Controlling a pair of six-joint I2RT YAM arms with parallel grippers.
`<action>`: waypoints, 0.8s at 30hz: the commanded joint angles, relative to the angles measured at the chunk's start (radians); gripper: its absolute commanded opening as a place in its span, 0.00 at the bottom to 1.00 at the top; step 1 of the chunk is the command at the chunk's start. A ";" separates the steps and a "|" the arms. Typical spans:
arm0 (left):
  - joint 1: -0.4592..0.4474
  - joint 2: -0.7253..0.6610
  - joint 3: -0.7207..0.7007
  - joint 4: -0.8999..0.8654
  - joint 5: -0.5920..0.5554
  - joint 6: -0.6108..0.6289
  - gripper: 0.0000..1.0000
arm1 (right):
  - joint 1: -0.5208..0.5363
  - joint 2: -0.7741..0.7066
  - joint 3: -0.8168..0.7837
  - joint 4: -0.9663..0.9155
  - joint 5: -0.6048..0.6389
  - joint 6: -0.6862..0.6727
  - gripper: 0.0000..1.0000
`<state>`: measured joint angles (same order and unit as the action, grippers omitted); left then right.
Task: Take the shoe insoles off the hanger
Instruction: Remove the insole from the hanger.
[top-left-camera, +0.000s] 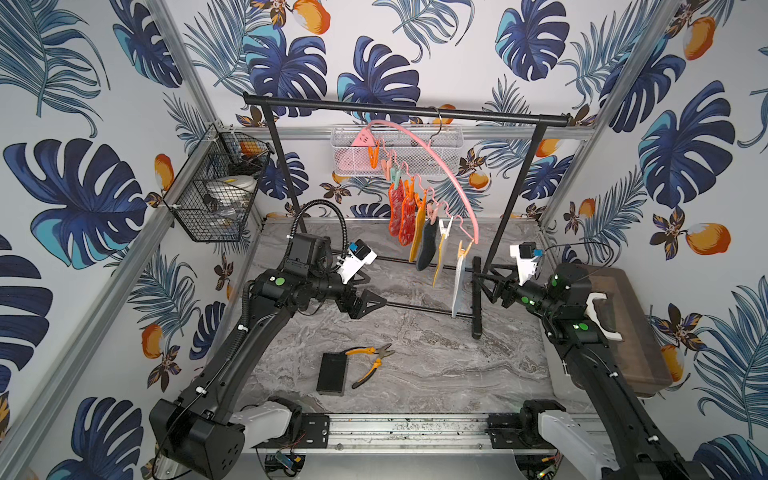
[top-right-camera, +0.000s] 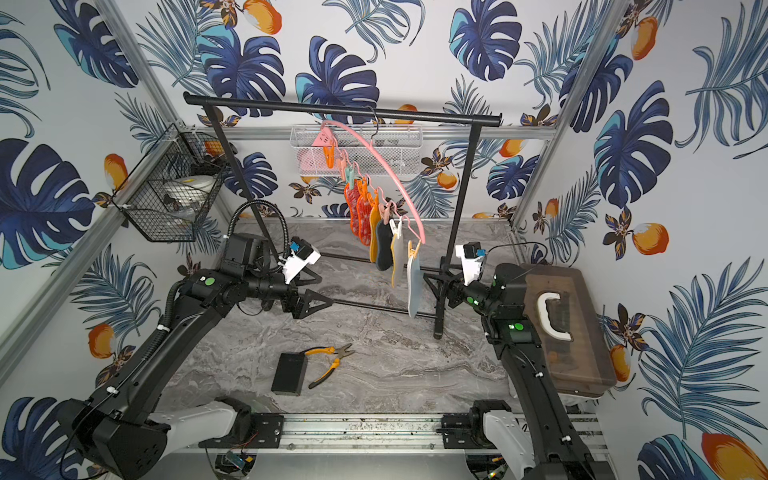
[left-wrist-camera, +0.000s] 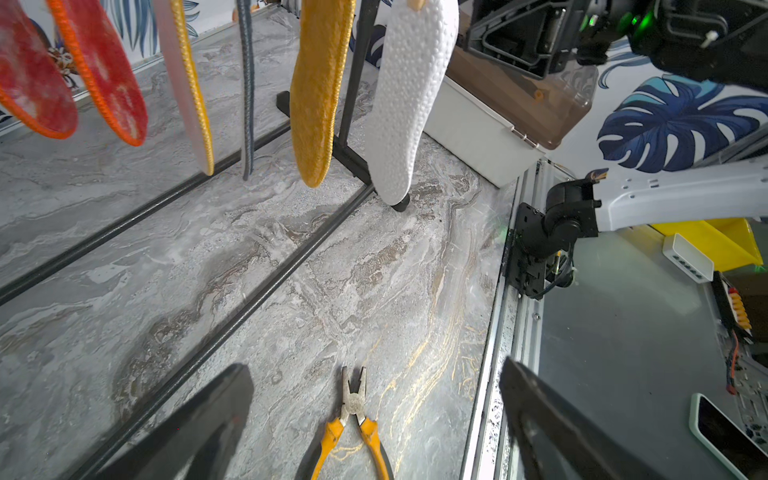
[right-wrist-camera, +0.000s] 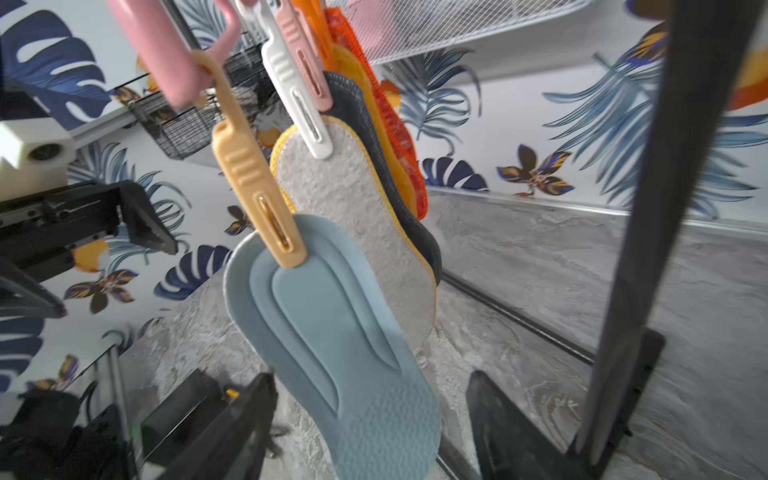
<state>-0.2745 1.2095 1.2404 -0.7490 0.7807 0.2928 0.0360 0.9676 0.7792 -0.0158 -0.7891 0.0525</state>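
- Six insoles (top-left-camera: 419, 237) hang in a row from the pegs (right-wrist-camera: 257, 187) of the pink hanger (top-left-camera: 440, 166), hooked on the black rack (top-left-camera: 407, 110) above the bench (top-left-camera: 436, 365). None is off yet.
- The blue insole (right-wrist-camera: 332, 353) hangs at the low end of the arc, nearest your right arm. A yellow peg pinches its top edge and its lower end dangles free well above the bench.
- These look like thin, light foam and fabric pads. Expect them to bend rather than resist, and expect the whole hanger to swing on its hook when you tug.
- The best hold is probably the free lower half of the blue insole, flat faces between the pads. Pull down and away from the peg, not sideways along the row.
- Your right fingers (right-wrist-camera: 511, 432) stand apart and grasp nothing. In the wrist view the blue insole's tip sits framed between them, with no contact visible. The rack's upright is close beside them.
- Your left fingers (left-wrist-camera: 208, 419) are spread fully wide and empty. They hover over bare bench with the pliers (left-wrist-camera: 357, 415) below, well short of the red insoles (top-left-camera: 401, 214) at their end of the row.
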 joint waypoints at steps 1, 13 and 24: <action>-0.001 -0.001 -0.021 0.010 0.070 0.044 0.99 | 0.010 0.059 0.035 0.072 -0.208 -0.044 0.75; -0.002 0.001 -0.025 0.029 0.129 0.073 0.99 | 0.056 0.210 0.101 0.139 -0.172 -0.193 0.79; -0.004 -0.018 -0.052 0.029 0.122 0.091 0.99 | 0.182 0.215 0.115 0.048 -0.290 -0.259 0.69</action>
<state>-0.2771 1.1915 1.1946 -0.7364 0.8864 0.3676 0.1764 1.1904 0.8997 0.0528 -1.0798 -0.1722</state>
